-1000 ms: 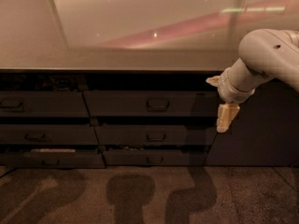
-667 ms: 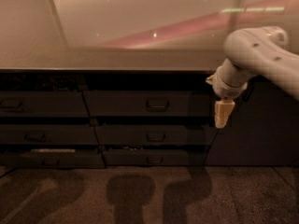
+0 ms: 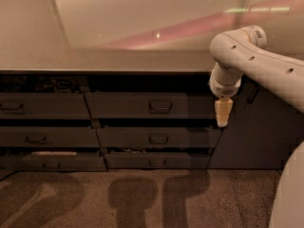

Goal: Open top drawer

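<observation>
The top drawer (image 3: 123, 106) is the wide dark grey front just under the counter, in the middle column. Its small loop handle (image 3: 160, 106) sits at the centre of the front, and the front looks flush with the ones around it. My white arm reaches in from the right and bends down. My gripper (image 3: 222, 118), with cream tips, hangs pointing straight down in front of the drawer's right end. It is well to the right of the handle and holds nothing.
Two shorter drawers (image 3: 156, 138) lie below the top one, and a second column of drawers (image 3: 42, 106) stands to the left. A dark cabinet panel (image 3: 251, 132) is behind my arm. The counter top (image 3: 104, 61) runs above and carpet (image 3: 95, 198) lies below.
My arm has swung left and the gripper has shifted a little left and down, now hanging more vertically. The drawers have not moved.
</observation>
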Controlling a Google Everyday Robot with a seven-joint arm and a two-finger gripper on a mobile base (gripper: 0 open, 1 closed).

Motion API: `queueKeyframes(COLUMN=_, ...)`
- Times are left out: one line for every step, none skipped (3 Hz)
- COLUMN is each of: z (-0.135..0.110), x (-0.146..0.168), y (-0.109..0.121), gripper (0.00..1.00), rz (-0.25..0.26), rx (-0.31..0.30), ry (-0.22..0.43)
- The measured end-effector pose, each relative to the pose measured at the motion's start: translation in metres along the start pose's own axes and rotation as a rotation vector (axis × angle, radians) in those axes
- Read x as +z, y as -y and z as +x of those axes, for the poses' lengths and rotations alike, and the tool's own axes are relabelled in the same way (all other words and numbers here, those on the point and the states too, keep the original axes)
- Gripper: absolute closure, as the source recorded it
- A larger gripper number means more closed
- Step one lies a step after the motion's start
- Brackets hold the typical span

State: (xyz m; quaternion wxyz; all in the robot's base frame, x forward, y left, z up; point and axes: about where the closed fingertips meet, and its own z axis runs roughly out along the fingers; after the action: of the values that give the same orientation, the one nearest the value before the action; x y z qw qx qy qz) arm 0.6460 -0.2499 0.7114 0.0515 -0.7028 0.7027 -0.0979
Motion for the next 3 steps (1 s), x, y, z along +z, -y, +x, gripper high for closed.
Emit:
queueKeyframes(z=-0.001, x=0.001, y=-0.01, gripper=0.0, rz=0.058, rx=-0.013, ry=0.007)
queueKeyframes(z=0.001, x=-0.021, y=-0.046, gripper=0.0, rz=0.203, rx=-0.037, ry=0.031)
queueKeyframes(z=0.007, x=-0.003, y=-0.083, gripper=0.0, rz=0.227, rx=-0.03, ry=0.058)
